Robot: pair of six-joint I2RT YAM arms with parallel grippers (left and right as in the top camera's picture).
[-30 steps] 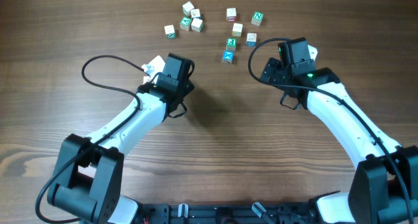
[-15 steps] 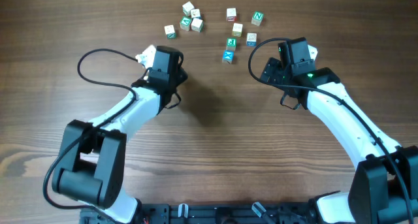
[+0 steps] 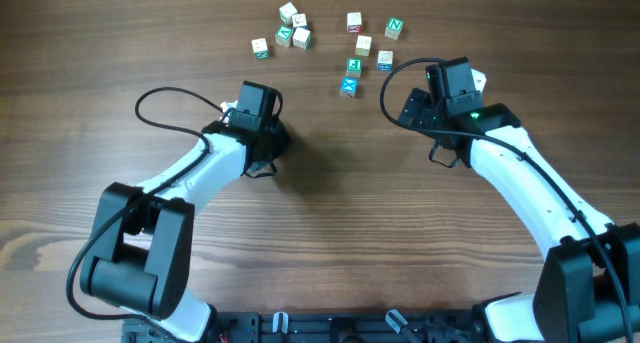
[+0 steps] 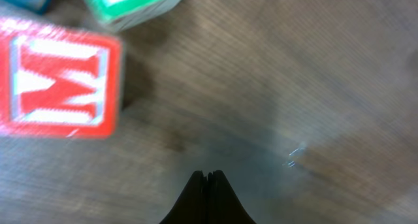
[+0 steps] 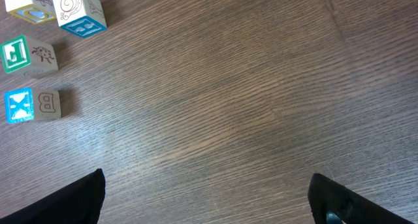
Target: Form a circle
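Left tool (image 4: 208, 178) pressed together in wrist view; hidden overhead.

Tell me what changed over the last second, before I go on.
The left claw edged up and left in the overhead view, then came back near its start, and it closed on nothing: its tips now meet, empty. The right claw stayed wide open in place; the letter cubes did not move.
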